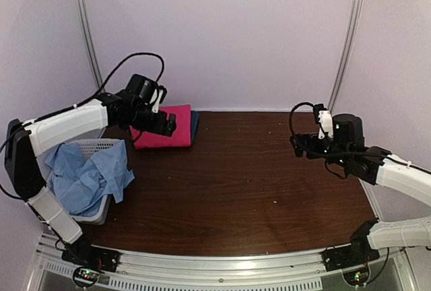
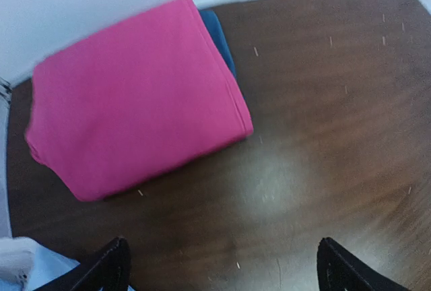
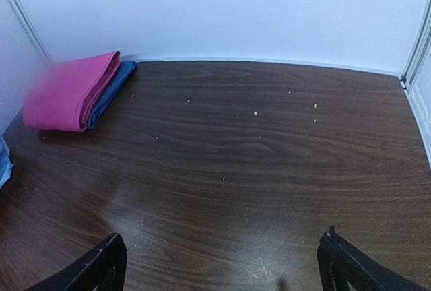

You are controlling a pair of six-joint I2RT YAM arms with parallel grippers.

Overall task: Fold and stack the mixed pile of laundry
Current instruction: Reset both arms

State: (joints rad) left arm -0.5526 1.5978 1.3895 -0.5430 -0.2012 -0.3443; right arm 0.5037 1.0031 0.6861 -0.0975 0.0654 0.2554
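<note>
A folded magenta-pink shirt [image 1: 168,129] [image 2: 138,106] [image 3: 67,91] lies on a folded dark blue T-shirt [image 1: 194,124] [image 2: 219,42] [image 3: 112,89] at the back left of the table. The pale light-blue cloth [image 1: 91,173] [image 3: 3,159] lies crumpled in and over the white basket [image 1: 86,147]. My left gripper [image 1: 168,124] [image 2: 225,267] hovers over the near edge of the pink shirt, open and holding nothing. My right gripper [image 1: 297,144] [image 3: 222,267] hangs open above the right side of the table, nothing between its fingers.
The brown wooden table [image 1: 256,183] carries small pale specks. White walls close off the back and sides, with a metal pole in each back corner. The basket sits at the table's left edge beside the left arm.
</note>
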